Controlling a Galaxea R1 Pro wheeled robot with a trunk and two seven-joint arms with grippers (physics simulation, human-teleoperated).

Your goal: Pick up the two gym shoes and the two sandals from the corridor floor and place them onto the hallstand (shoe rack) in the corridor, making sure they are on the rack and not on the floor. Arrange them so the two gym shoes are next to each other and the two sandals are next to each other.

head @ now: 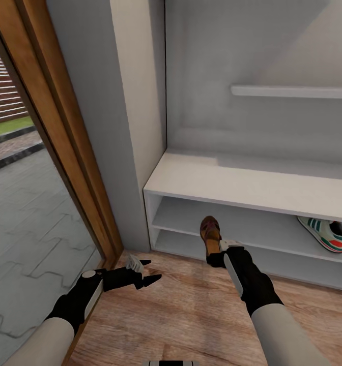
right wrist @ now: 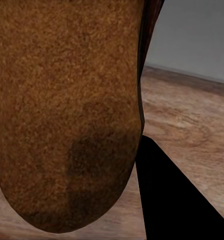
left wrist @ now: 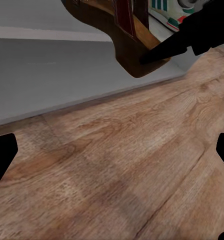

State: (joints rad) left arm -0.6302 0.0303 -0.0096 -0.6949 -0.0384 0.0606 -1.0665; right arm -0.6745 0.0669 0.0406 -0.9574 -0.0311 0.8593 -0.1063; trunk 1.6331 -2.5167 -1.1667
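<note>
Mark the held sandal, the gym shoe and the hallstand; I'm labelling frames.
sandal (head: 210,233), head view, tan insole.
gym shoe (head: 325,233), head view, striped side.
hallstand (head: 242,183), head view, flat top.

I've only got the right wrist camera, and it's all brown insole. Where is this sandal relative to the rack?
Observer: From the head view, the sandal in the right gripper points toe-first at the hallstand's open shelves, toward its left end.
Operator: Is any shoe on the rack already?
Observer: Yes, one gym shoe sits on the upper open shelf, further to the right.
</note>
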